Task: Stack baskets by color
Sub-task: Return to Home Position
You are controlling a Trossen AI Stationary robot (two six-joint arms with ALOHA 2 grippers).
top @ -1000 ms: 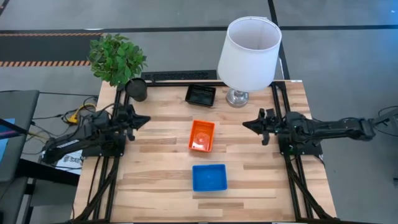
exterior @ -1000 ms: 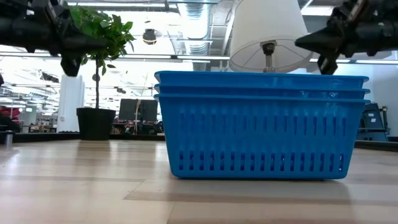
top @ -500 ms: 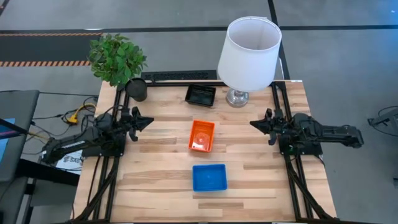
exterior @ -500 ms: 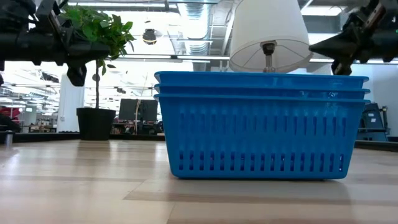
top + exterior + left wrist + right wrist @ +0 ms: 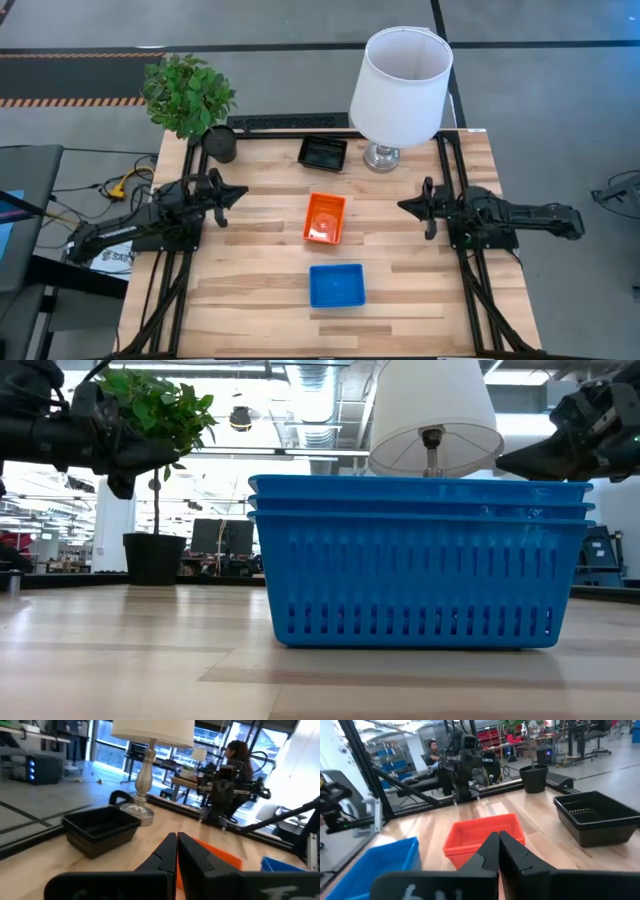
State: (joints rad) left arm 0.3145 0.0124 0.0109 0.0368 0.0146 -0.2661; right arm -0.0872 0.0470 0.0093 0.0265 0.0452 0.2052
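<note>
At mid-worktop sits the orange stack of baskets, and everything else is placed from it. On its far side, toward the lamp, lies the black stack, just beside the lamp's foot. On its near side, toward the worktop's front edge, lies the blue stack, which in the low view shows three nested rims. The three stacks stand apart from one another in a rough line. The left tool hangs to the left of the orange stack and well apart from it, pointing toward it. Its fingers are pressed together with nothing between them. The right tool hangs to the right of the orange stack, also well apart and pointing inward. Its fingers are likewise closed and empty. Neither tool touches any basket. From the right wrist, the orange stack lies straight ahead past the fingertips.
</note>
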